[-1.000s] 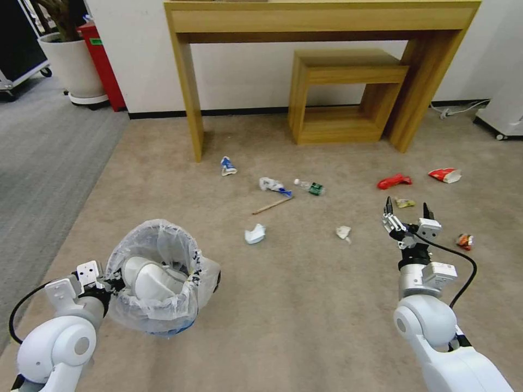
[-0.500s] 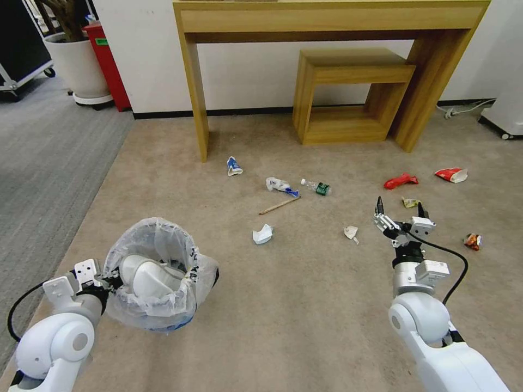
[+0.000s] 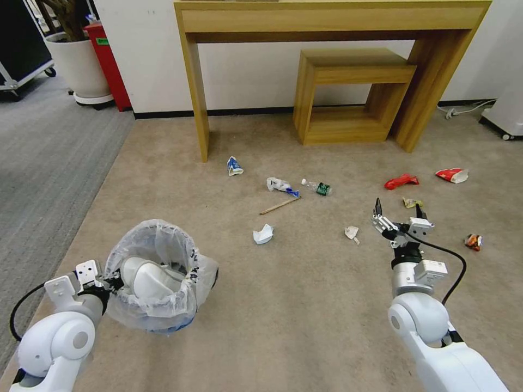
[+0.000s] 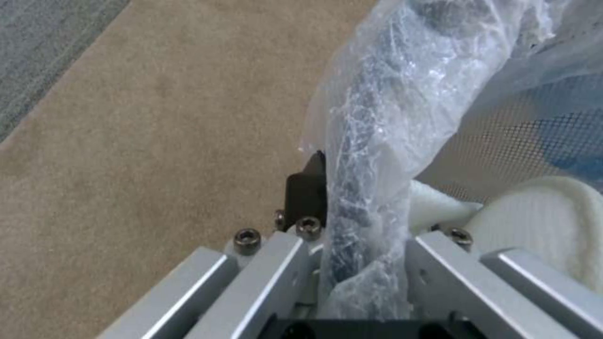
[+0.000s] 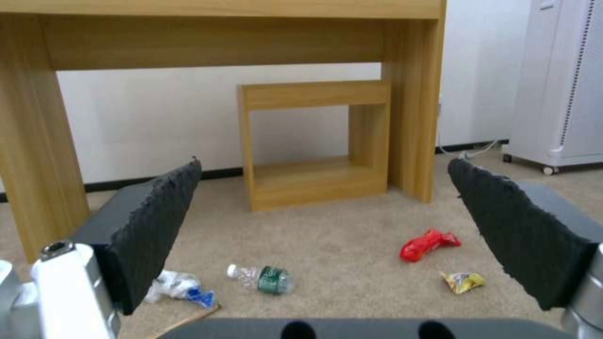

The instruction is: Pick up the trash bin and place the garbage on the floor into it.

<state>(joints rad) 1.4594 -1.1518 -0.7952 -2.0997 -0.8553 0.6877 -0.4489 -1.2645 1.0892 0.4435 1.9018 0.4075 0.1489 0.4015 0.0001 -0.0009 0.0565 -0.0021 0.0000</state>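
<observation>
The trash bin [image 3: 158, 277], lined with a crinkled translucent plastic bag [image 4: 402, 89], is held at the lower left of the head view, tilted so that its mouth faces up and toward the camera. The left gripper [image 3: 111, 283] is closed on the bin's near rim; in the left wrist view one black finger [image 4: 306, 190] is seen pressed against the bag-covered rim, with white material lying inside the bin. Blue is visible at the bin's base.

The right gripper [image 3: 397, 213] is held forward over the beige carpet [image 3: 305, 305], its two black pads [image 5: 157, 226] spread wide apart with nothing between them.

The garbage lies scattered on the carpet ahead. A crumpled white paper [image 3: 263, 234] is seen nearest the bin. Beyond it lie a wooden stick [image 3: 280, 205], a blue-white wrapper [image 3: 280, 185] and a green-label plastic bottle [image 3: 317, 188]; a second blue-white wrapper [image 3: 234, 166] lies near the leg of the wooden console table [image 3: 332, 24]. A small white scrap [image 3: 352, 233] lies just beside the right gripper, toward the robot's left. A yellowish wrapper [image 3: 411, 202], a red wrapper [image 3: 401, 181], a red-white paper cup [image 3: 451, 175] and a crushed can [image 3: 473, 241] lie farther to the right. A smaller wooden side table [image 3: 351, 95] is nested beneath the console table.
</observation>
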